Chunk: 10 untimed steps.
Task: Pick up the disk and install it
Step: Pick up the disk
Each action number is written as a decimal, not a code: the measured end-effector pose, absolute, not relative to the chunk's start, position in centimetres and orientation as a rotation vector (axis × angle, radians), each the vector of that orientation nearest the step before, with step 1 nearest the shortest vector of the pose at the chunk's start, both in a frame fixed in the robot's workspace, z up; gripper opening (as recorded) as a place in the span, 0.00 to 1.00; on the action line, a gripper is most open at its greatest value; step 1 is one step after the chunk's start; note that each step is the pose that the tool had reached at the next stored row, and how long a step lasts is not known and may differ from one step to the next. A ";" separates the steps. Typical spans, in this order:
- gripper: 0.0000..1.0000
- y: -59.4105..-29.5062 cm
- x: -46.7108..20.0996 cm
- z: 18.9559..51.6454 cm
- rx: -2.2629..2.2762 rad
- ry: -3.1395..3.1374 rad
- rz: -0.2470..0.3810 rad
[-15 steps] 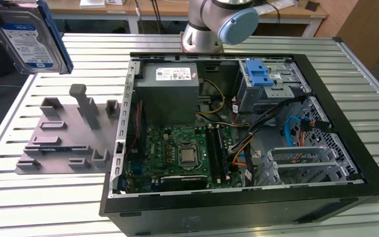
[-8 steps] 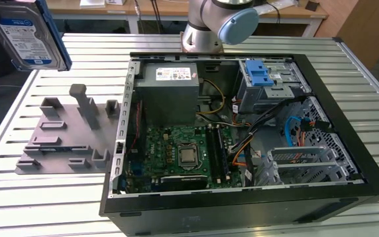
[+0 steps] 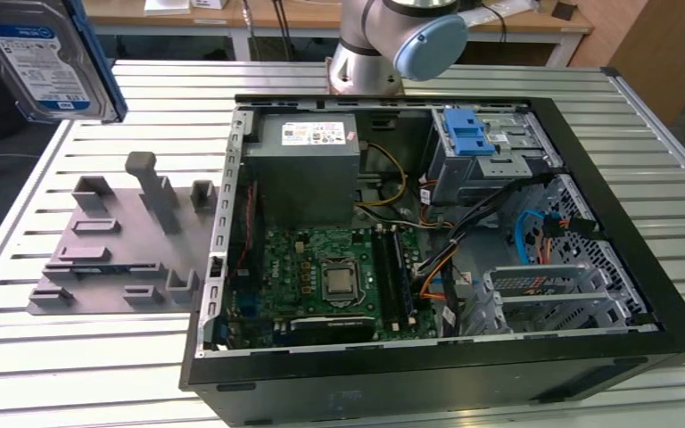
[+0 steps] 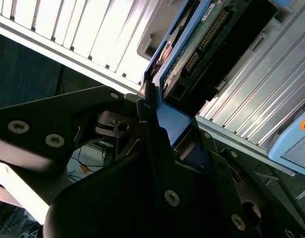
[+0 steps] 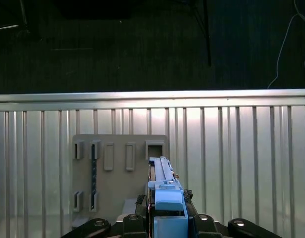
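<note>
The disk (image 3: 45, 58) is hanging high above the surface (image 3: 104, 357), over by the gray holder tray (image 3: 117, 250), with the end effector (image 4: 174, 129) clamping its blue bracket. The carrying step seems to be in hand. Installing is calling for careful alignment with the drive cage (image 3: 485, 152) inside the open computer case (image 3: 640, 232).

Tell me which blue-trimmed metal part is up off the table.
The disk, aloft at the exterior view's left; the blue-latched cage sits inside the computer case.

Disk (image 3: 45, 62) above table (image 3: 93, 357), fixture (image 3: 111, 259) beside case (image 3: 438, 383)
</note>
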<state>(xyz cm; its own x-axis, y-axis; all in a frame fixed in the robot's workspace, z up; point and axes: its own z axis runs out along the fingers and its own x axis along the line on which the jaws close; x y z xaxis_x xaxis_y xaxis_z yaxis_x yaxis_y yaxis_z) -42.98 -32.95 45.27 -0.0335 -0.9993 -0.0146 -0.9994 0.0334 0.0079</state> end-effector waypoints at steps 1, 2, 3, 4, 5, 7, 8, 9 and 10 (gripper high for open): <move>0.36 -33.0 -43.0 45.4 -2.181 2.255 0.025; 0.36 -33.0 -43.0 45.5 -2.181 2.255 0.025; 0.36 -33.0 -43.0 45.7 -2.181 2.255 0.025; 0.36 -33.0 -43.0 45.9 -2.181 2.255 0.025; 0.36 -33.0 -43.0 46.1 -2.181 2.255 0.025; 0.36 -33.0 -43.0 46.6 -2.180 2.254 0.025; 0.36 -33.0 -43.0 46.8 -2.181 2.254 0.025; 0.36 -33.0 -43.0 47.1 -2.181 2.255 0.025; 0.36 -33.0 -43.0 47.3 -2.181 2.255 0.025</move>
<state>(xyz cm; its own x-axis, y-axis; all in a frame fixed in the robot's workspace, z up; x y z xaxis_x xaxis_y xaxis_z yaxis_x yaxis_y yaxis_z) -42.98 -32.95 47.27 -0.0335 -0.9993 -0.0146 -0.9994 0.0334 0.0080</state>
